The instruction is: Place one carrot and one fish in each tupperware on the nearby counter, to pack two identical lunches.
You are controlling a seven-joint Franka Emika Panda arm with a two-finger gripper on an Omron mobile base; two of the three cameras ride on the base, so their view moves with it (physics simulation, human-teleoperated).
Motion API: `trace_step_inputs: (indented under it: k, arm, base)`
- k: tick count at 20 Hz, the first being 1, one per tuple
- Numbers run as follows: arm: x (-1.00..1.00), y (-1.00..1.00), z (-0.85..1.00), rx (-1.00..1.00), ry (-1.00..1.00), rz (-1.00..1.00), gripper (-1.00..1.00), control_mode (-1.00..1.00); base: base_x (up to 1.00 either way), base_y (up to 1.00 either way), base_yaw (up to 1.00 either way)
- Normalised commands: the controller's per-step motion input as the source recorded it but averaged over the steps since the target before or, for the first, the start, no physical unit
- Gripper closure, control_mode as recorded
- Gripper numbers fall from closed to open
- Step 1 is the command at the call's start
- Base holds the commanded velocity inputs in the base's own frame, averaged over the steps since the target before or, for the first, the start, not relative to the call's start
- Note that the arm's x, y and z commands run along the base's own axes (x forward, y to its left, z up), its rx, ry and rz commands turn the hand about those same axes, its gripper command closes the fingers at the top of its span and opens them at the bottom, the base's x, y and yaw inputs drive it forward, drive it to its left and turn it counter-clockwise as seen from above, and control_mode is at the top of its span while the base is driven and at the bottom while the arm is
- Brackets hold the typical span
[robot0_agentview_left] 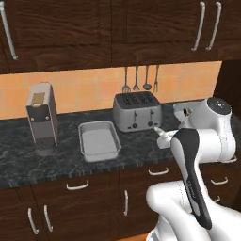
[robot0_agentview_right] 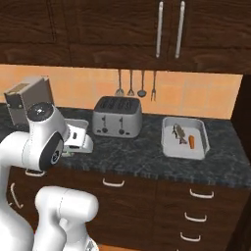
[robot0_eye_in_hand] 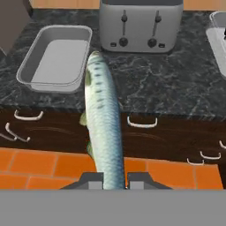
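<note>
Fish [robot0_eye_in_hand: 102,123] is what the gripper [robot0_eye_in_hand: 114,180] has right now, pinched near one end between the two tips, jaws only partly closed on it, with the rest of the body sticking out ahead of the hand. It hangs out in front of the counter [robot0_eye_in_hand: 167,84] edge, over the drawers and the orange floor, its far end pointing toward the spot left of the toaster [robot0_eye_in_hand: 140,24].

Handling guess: slim, light, smooth skin, so probably slippery and inclined to swing or pivot when held by one end like this. A grip nearer the middle of the body would likely be steadier, but for a short drop into a tray it should do. It doesn't look fragile.

Counts, using the toaster as the landmark:
- tupperware: two. Left tupperware [robot0_agentview_left: 99,140] sits just left of the toaster and looks empty. Right tupperware [robot0_agentview_right: 184,138] sits to the right of it.
- fish: two that I can see. One is in the gripper, and the second fish [robot0_agentview_right: 178,132] is lying in the right tupperware.
- carrot: one visible, the carrot [robot0_agentview_right: 191,142] next to that second fish in the right tray. I can't spot another carrot anywhere.

So the right lunch looks packed, while the left tray is waiting on this fish plus a carrot.

There's also a coffee machine [robot0_agentview_left: 42,118] well left of the toaster, beyond the empty tray.
</note>
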Motion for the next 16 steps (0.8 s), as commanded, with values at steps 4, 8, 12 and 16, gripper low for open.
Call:
trace_step_inputs:
  k: [4,8,12,16]
  arm:
    - [0.0,0.0,0.0,0.0,0.0,0.0,1.0,1.0]
    - [0.0,0.0,0.0,0.0,0.0,0.0,1.0,1.0]
    - [0.77,0.23,-0.76,-0.04,0.1,0.0,1.0,-1.0]
    - [0.93,-0.51,-0.46,0.0,0.07,0.0,1.0,-1.0]
  base:
    - [0.54,1.0,0.01]
    - [0.51,1.0,0.0]
    - [0.0,0.0,0.0]
    - [0.0,0.0,0.0]
